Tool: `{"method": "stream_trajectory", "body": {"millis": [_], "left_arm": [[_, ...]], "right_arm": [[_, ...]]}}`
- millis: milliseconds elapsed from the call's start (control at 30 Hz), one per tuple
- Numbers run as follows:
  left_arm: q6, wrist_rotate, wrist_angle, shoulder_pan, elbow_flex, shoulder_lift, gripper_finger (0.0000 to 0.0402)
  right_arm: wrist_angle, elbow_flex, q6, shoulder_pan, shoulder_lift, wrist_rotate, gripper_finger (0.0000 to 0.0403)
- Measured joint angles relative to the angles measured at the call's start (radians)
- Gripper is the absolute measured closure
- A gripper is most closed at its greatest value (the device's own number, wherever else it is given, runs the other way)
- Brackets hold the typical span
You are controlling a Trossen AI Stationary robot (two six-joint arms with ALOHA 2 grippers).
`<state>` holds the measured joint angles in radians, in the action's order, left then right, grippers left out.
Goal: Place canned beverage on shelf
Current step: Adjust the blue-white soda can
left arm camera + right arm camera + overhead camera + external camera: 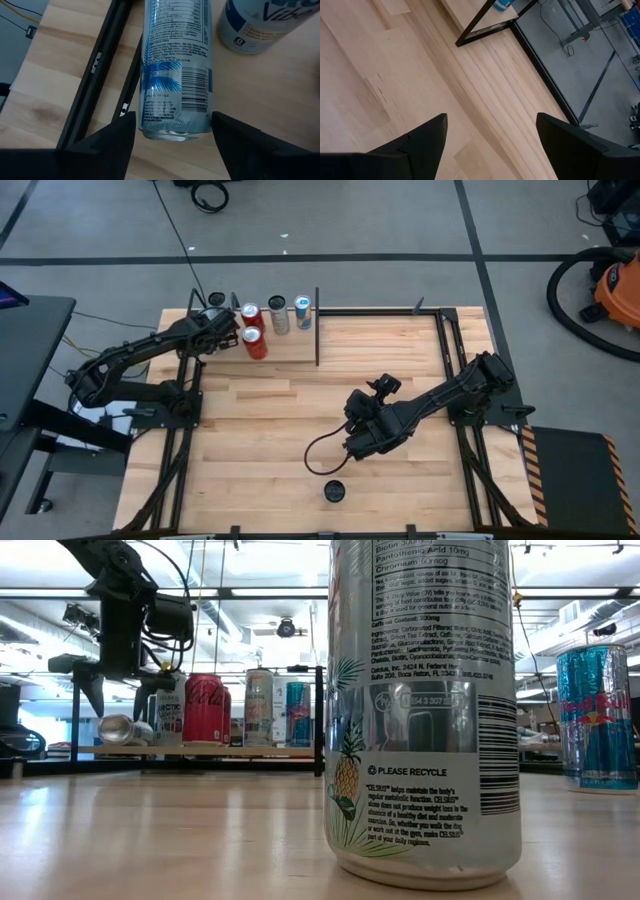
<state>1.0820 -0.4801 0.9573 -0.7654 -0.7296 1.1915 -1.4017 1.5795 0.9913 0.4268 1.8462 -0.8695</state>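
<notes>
The left gripper [172,131] is at the shelf's [290,352] left end, its fingers on both sides of a silver-and-blue can [175,75] that lies on its side on the board. If the fingers press the can or stand just free, I cannot tell. A red can [256,343] stands near it, with four more cans along the back edge. The right gripper [490,135] is released over the table's [260,440] middle, holding nothing.
</notes>
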Motion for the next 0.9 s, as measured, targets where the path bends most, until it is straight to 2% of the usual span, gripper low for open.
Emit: {"method": "stream_trajectory", "body": {"millis": [533,700,900], "left_arm": [[0.012,0.025,0.028,0.005,0.001,0.0,0.0208],[0.004,0.046,0.048,0.011,-0.001,-0.001,0.0215],[0.005,0.046,0.096,0.08,-0.001,-0.001,0.0215]], "right_arm": [[0.002,0.0,-0.005,0.0,0.0,0.0,0.0089],[0.002,0.0,-0.007,0.0,0.0,0.0,0.0089],[0.002,0.0,-0.008,0.0,0.0,0.0,0.0089]]}}
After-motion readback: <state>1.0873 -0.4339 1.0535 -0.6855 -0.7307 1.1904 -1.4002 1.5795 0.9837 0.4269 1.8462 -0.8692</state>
